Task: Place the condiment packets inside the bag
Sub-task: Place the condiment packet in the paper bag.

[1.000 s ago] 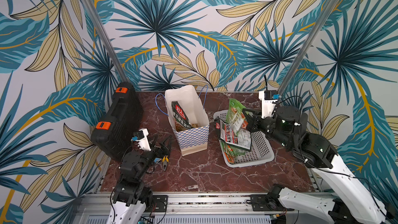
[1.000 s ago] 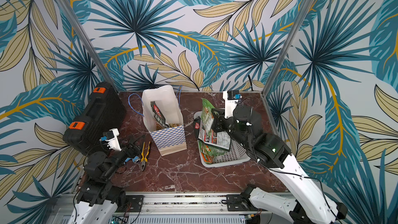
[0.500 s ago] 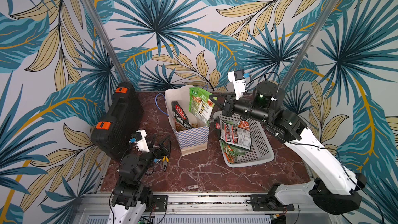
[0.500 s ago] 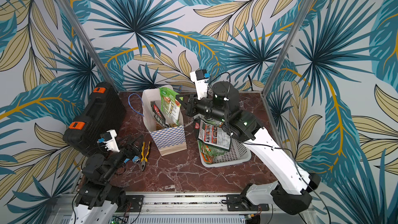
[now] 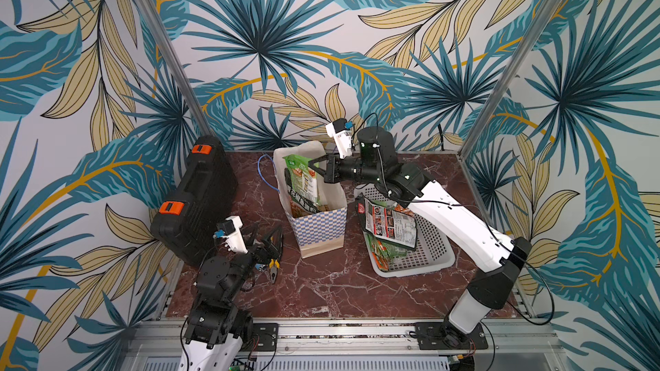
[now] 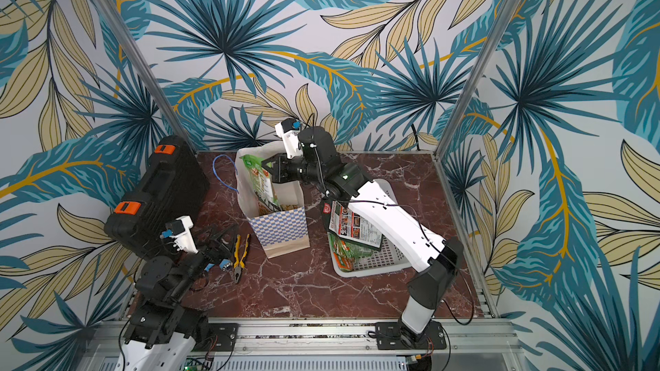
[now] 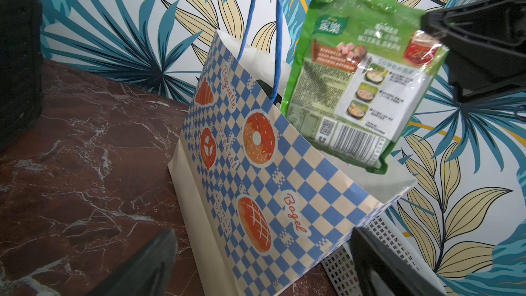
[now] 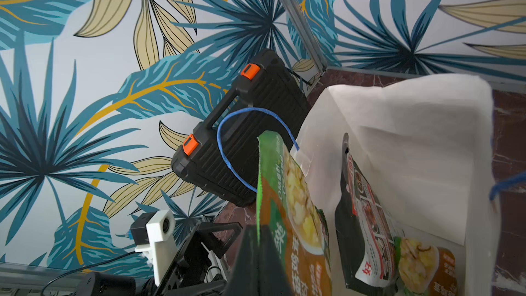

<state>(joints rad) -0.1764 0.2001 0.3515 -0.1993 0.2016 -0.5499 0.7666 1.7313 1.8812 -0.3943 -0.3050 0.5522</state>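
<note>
step in hand: a green packet (image 5: 299, 182) is being put into the bag (image 5: 318, 226). It is held over the open top and is not yet let go.
right claw (image 5: 316, 170): it is shut tight on the top edge of the green packet, and the packet is hung from it. The pinch is also seen from the side in the left wrist view.
where the green packet is: it is held upright over the mouth of the bag. Its low end looks to be at the rim or just inside. How deep it is cannot be told.
already in the bag: a dark packet (image 8: 361, 209) and a small orange-green packet (image 8: 421, 263) are seen standing inside, by the white wall.
left to do: a second dark packet (image 5: 391, 223) is laid across the white basket (image 5: 443, 258). Some small green packets (image 5: 385, 251) are seen under it.
left claw (image 5: 268, 233): it is opened wide and nothing is held in it. It is kept low by the pliers (image 5: 273, 269), close beside the bag.
next move: the green packet may need to be lowered a bit more. Then the right claw should be opened so the packet can drop in.
care needed: the bag is thin paper and is not held by anything, so it could be tipped if it is bumped.
</note>
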